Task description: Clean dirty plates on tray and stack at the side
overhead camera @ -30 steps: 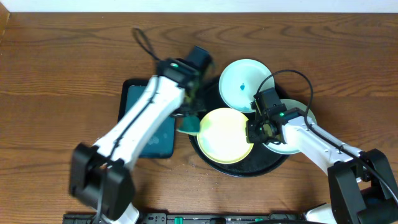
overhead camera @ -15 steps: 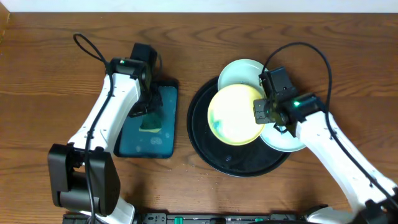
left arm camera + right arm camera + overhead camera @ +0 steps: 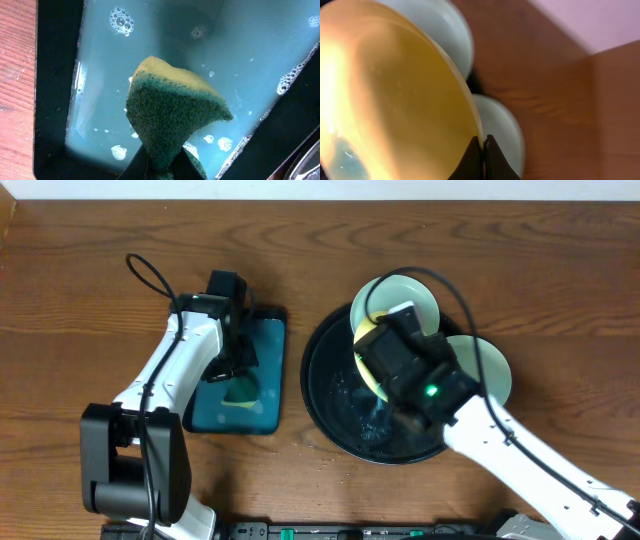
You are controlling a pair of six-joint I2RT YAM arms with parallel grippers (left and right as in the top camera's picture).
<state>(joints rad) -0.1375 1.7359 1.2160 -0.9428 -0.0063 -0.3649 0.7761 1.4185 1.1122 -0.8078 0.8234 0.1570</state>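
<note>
My right gripper (image 3: 482,150) is shut on the rim of the pale yellow plate (image 3: 385,90), which it holds tilted on edge above the black round tray (image 3: 322,385). In the overhead view only a yellow sliver (image 3: 364,346) shows beside the wrist. One mint plate (image 3: 398,296) lies at the tray's far rim, and it shows in the right wrist view (image 3: 445,30). A second mint plate (image 3: 492,366) lies at the right, also in the right wrist view (image 3: 502,130). My left gripper (image 3: 161,167) is shut on a green and yellow sponge (image 3: 170,110) over the teal tray.
The rectangular teal tray (image 3: 262,330) of soapy water (image 3: 240,55) stands left of the black tray. The black tray's floor is wet. Bare wooden table (image 3: 90,280) lies all around. Cables loop above both arms.
My right arm has raised the yellow plate and tipped it from nearly flat to on edge, with the wrist now over the tray. The left gripper has moved from the yellow plate to over the teal tray with the sponge.
</note>
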